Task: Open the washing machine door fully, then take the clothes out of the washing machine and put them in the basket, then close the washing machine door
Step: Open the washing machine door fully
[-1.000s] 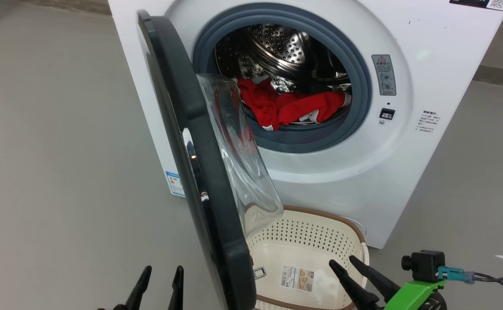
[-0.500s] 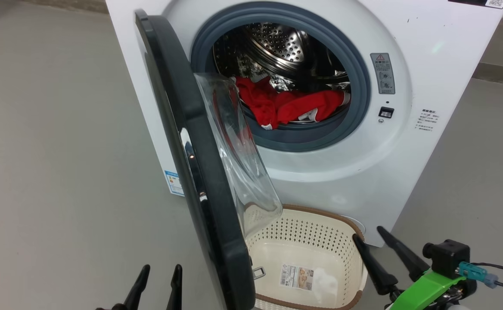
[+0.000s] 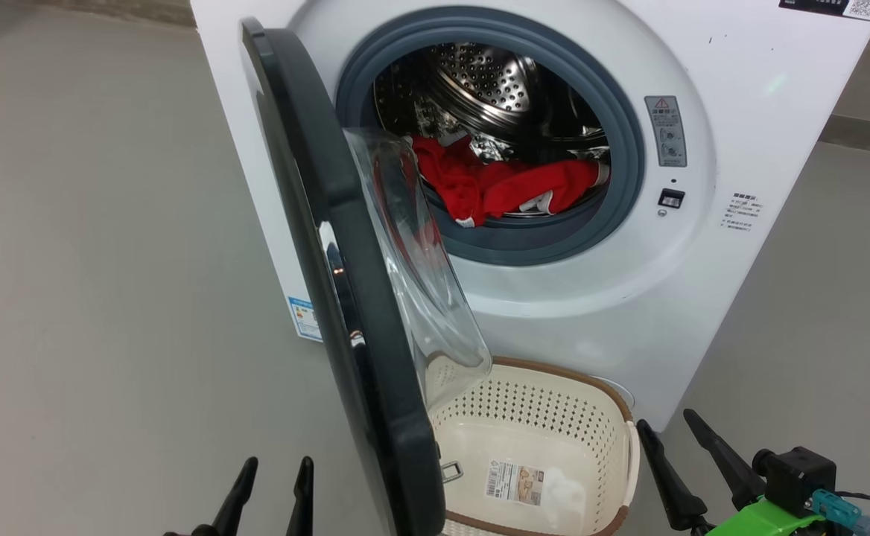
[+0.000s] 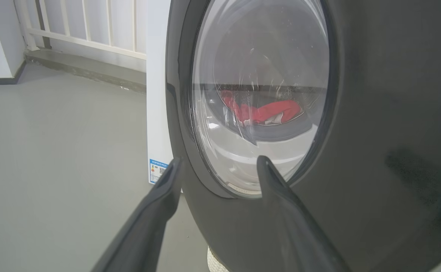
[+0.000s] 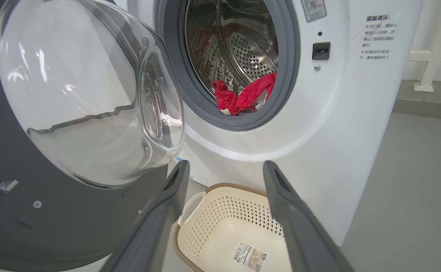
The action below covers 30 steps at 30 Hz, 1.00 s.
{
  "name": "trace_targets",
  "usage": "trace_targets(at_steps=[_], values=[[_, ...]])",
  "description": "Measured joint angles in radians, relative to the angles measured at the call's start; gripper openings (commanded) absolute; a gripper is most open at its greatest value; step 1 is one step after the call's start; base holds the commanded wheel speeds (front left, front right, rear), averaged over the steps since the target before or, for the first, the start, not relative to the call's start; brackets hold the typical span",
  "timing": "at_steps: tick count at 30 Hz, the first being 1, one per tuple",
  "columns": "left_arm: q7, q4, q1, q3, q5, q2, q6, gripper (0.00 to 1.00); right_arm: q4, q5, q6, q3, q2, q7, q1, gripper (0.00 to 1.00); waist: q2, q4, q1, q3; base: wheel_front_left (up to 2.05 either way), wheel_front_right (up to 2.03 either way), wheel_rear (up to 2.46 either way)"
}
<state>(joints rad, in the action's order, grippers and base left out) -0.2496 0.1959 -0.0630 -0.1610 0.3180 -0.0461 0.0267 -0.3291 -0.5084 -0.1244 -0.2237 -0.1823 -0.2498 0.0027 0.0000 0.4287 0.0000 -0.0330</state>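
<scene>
Right fingers (image 3: 666,470) spread, just beside basket (image 3: 532,406)

The washing machine door (image 3: 368,320) is gleaming: glossy black rim, clear smooth glass. The washing machine (image 3: 748,97) is showing smooth white casing, a matt grey rubber ring (image 3: 626,149) and a shiny perforated steel drum (image 3: 487,74). The clothes (image 3: 509,190) are looking like soft red cloth. The basket (image 3: 539,406) is showing matt cream perforated plastic, with a paper label (image 3: 515,482).
</scene>
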Motion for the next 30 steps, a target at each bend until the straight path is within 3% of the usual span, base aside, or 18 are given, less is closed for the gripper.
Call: trace_targets(at_steps=[10,11,12,13,14,21,30], values=[[0.0,0.0,0.0,0.0,0.0,0.0,0.0,1.0,-0.006,0.007,0.0,0.013,0.007,0.0,0.0,1.0,0.0,-0.003,0.0,-0.007,0.0,0.0,0.0],[0.0,0.0,0.0,0.0,0.001,0.0,0.001,0.8,-0.007,0.007,0.0,0.013,0.007,0.0,0.0,1.0,0.0,-0.003,0.0,-0.008,0.0,0.0,0.0],[0.0,0.0,0.0,0.0,0.002,0.0,0.001,0.42,-0.007,0.007,0.0,0.013,0.007,0.0,0.0,1.0,0.0,-0.003,0.0,-0.008,0.0,0.0,0.0],[0.0,0.0,0.0,0.001,0.003,0.0,0.001,0.16,-0.007,0.007,0.0,0.012,0.007,0.0,0.0,1.0,0.0,-0.003,0.0,-0.009,0.0,0.0,0.0],[0.0,0.0,0.0,0.001,0.005,0.0,0.001,0.0,-0.007,0.007,0.0,0.012,0.007,0.0,0.0,1.0,0.0,-0.004,0.0,-0.008,0.0,0.0,0.0],[0.0,-0.048,0.0,0.017,0.011,0.0,0.001,0.0,-0.007,0.007,0.0,0.008,0.008,0.0,0.0,1.0,0.0,-0.005,0.0,-0.008,0.0,0.0,0.0],[0.0,-0.333,0.063,0.02,0.015,0.0,-0.039,0.0,-0.008,0.007,0.0,0.002,0.007,0.0,0.0,1.0,0.0,-0.004,0.0,0.0,0.0,0.0,0.0]])
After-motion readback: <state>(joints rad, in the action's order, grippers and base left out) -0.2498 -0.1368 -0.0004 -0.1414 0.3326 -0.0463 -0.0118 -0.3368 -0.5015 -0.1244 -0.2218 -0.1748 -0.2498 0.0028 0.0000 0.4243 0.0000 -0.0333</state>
